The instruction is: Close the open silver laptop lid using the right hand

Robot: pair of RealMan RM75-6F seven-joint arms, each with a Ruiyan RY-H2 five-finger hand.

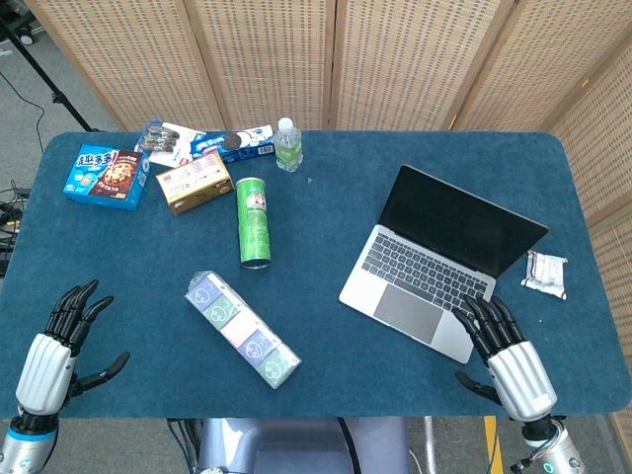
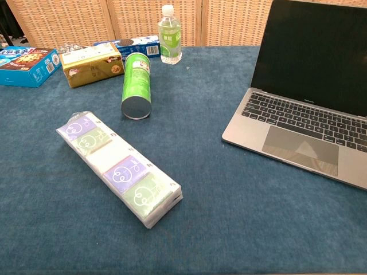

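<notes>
The silver laptop (image 1: 420,286) stands open on the right half of the blue table, its dark screen (image 1: 459,222) tilted back and facing me; the chest view shows its keyboard and trackpad (image 2: 301,146) at the right edge. My right hand (image 1: 509,351) hovers at the laptop's near right corner, fingers spread, holding nothing, fingertips over the corner of the base. My left hand (image 1: 59,341) hovers at the table's near left edge, fingers apart and empty. Neither hand shows in the chest view.
A green chip can (image 1: 253,222) lies on its side mid-table, and a long tissue pack (image 1: 242,329) lies nearer. Snack boxes (image 1: 107,178) and a small bottle (image 1: 287,145) line the far side. A white packet (image 1: 545,274) sits right of the laptop.
</notes>
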